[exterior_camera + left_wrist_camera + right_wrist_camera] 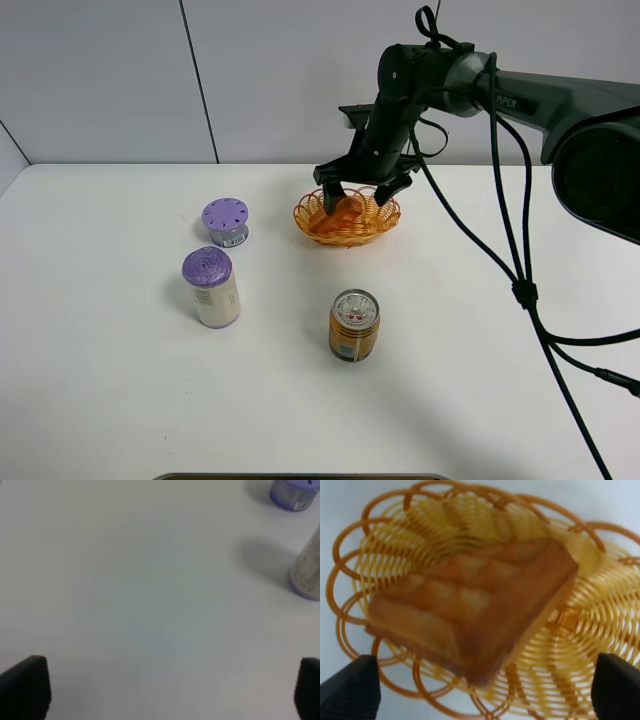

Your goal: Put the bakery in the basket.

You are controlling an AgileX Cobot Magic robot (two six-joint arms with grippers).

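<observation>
Releasing: right gripper (356, 203), fingers apart, over the shallow orange wicker basket (347, 238) holding the orange-brown toy waffle wedge (340, 215); next, lift clear.

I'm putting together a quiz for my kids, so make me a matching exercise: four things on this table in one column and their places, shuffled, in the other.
Things:
1. waffle slice
2. gold drink can
3. tall purple-lidded cup
4. short purple-lidded cup

Places:
A. directly left of the wicker basket
B. nearest the viewer, in front of the basket
C. inside the basket
D. left of the can, in front of the short cup

Pairs: 1-C, 2-B, 3-D, 4-A
</observation>
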